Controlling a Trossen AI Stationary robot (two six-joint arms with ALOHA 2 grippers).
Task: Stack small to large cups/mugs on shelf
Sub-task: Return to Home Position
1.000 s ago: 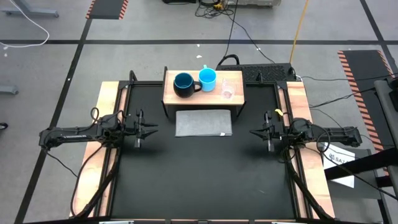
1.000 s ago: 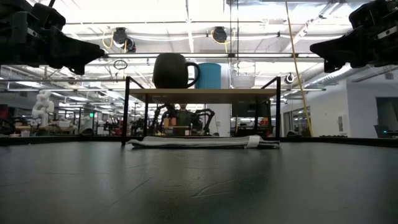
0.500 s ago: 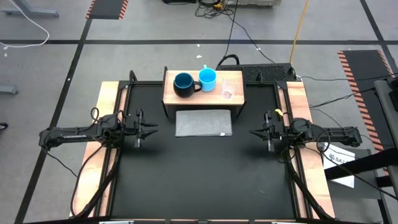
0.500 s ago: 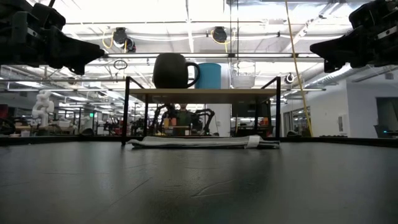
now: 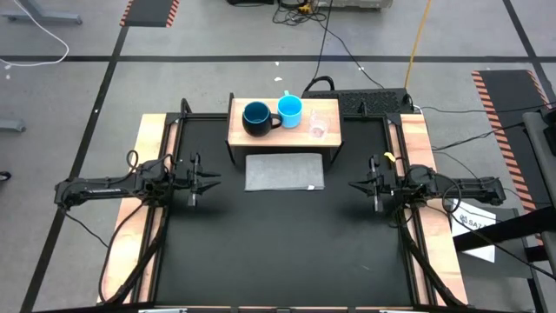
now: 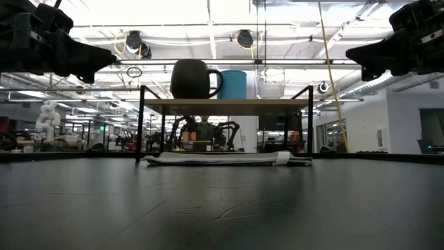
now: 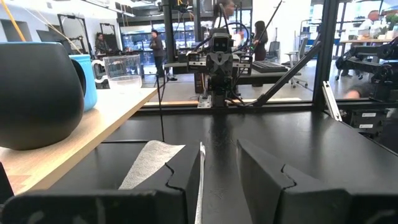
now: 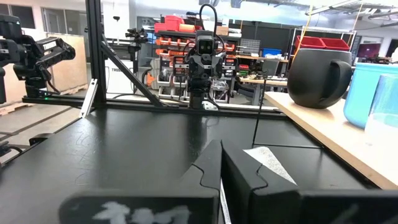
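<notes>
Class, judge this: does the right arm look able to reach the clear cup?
Probably yes: the cup stands at the shelf's end nearest the right pincer, with nothing between them.

Three cups: one navy mug [image 5: 255, 116], one light-blue mug [image 5: 290, 110], one clear cup [image 5: 317, 124]. One shelf [image 5: 278, 137], one grey mat [image 5: 284, 171], one table [image 5: 278, 248]. Two grippers: left gripper [image 5: 216, 179], right gripper [image 5: 352, 184]

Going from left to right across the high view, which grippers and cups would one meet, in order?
left gripper → dark navy mug → light-blue mug → clear cup → right gripper
</notes>
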